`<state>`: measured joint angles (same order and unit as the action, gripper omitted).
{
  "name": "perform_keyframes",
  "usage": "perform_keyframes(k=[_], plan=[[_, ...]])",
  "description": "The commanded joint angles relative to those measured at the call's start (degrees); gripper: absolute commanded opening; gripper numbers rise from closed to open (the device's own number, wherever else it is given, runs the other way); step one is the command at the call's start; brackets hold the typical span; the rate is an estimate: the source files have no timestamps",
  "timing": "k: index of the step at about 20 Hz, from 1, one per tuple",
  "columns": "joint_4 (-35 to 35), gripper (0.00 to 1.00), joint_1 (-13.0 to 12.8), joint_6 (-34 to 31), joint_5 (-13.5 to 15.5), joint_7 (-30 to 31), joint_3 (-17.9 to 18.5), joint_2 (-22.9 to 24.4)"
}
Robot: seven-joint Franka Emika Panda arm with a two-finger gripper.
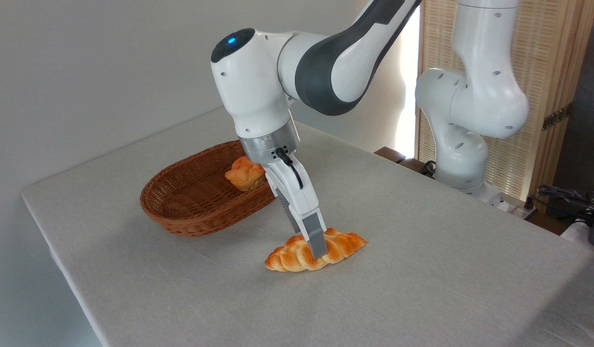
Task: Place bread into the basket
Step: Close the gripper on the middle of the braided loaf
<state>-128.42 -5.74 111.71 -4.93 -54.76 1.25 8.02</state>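
Gripper [315,250] fingers straddle the middle of the braided loaf [340,246], one finger [318,243] in front and the other hidden behind, not yet pinching it. That loaf lies on the table [422,270], mid-surface, near the wicker basket [181,212], which sits toward the far left edge holding a small round bun [244,174].

I can't read any text, label, brand or number from my feed. The arm [326,62] above the hand [314,241] carries no legible marking, only a blue light on its joint cap. The bread [343,246] under the hand, the basket [181,212] to its left and the counter [422,270] are all unlettered.
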Motion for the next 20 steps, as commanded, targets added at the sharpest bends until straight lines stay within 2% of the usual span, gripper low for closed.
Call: perform_keyframes(k=[1, 4, 6, 7, 17, 19, 20], plan=[[-0.6, 1.0, -0.42, 1.66, -0.87, -0.97, 0.6, -0.64], [-1.13, 1.0, -0.42, 2.55, -1.05, -1.05, 0.6, -0.64], [-1.13, 1.0, -0.33, 2.46, -3.85, -5.16, 0.6, -0.64], [-1.13, 1.0, -0.15, 2.2, -3.95, -6.75, 0.68, -0.64], [-1.22, 0.98, -0.06, 2.46, -3.86, -6.77, 1.21, -1.51], [-1.22, 0.67, -0.15, 2.46, -3.86, -6.85, 1.21, -1.95], [-1.22, 0.48, -0.24, 2.46, -3.86, -6.85, 1.21, -2.04]])
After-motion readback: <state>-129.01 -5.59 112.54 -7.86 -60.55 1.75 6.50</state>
